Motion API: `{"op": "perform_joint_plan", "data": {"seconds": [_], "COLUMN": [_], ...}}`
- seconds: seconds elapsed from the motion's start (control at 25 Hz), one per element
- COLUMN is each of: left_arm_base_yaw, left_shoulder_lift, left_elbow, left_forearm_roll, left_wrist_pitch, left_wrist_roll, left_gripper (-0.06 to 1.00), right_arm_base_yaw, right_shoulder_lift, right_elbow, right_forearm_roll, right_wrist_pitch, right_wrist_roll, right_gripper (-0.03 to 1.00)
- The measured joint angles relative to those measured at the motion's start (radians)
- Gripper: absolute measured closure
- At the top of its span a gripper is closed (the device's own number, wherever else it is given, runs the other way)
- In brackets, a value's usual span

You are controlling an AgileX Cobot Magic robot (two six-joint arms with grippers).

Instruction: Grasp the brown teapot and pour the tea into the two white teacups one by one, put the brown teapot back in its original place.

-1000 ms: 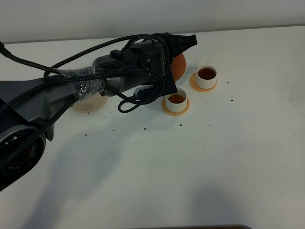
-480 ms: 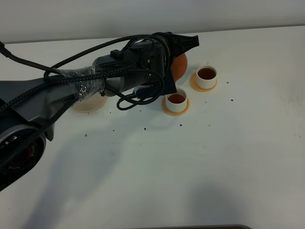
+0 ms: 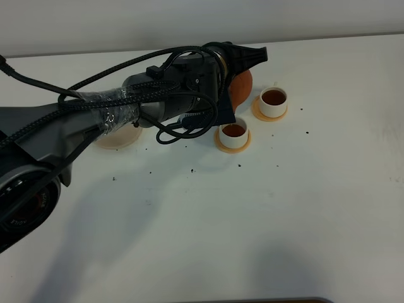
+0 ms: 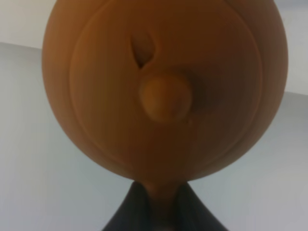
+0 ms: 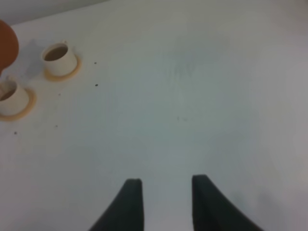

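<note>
My left gripper (image 3: 245,60) is shut on the handle of the brown teapot (image 3: 242,87) and holds it off the table, behind the two white teacups. In the left wrist view the teapot (image 4: 163,91) fills the frame, lid knob facing the camera, with the gripper (image 4: 161,211) closed on its handle. The far cup (image 3: 273,101) and the near cup (image 3: 234,134) each stand on an orange-tan coaster and hold brown tea. The beige saucer (image 3: 117,139) lies to the left, partly hidden by the arm. My right gripper (image 5: 166,202) is open and empty.
Small dark specks are scattered on the white table (image 3: 252,214) around the cups. The right wrist view shows both cups (image 5: 60,58) (image 5: 12,98) and an edge of the teapot (image 5: 6,43) far from the right gripper. The left arm (image 3: 95,126) spans the table's left half.
The left gripper and the teapot have shifted slightly to the right, toward the far cup. The cups and the right gripper have not moved.
</note>
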Motion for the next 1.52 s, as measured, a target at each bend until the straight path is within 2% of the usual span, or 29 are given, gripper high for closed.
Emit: {"op": "perform_joint_plan", "data": {"seconds": [0.8,1.52], "left_arm_base_yaw": [0.0,0.0], "left_shoulder_lift": [0.0,0.0], "left_elbow": [0.0,0.0], "left_forearm_roll": [0.039,0.077], "left_wrist_pitch": [-0.062,-0.077], "left_wrist_roll": [0.002,0.003], "left_gripper": [0.83,0.83], "right_arm_base_yaw": [0.0,0.0], "right_shoulder_lift": [0.0,0.0], "right_elbow": [0.0,0.0], "right_forearm_roll": [0.0,0.0], "right_wrist_pitch": [0.0,0.0], "right_wrist_roll": [0.0,0.0], "right_gripper": [0.73,0.73]}}
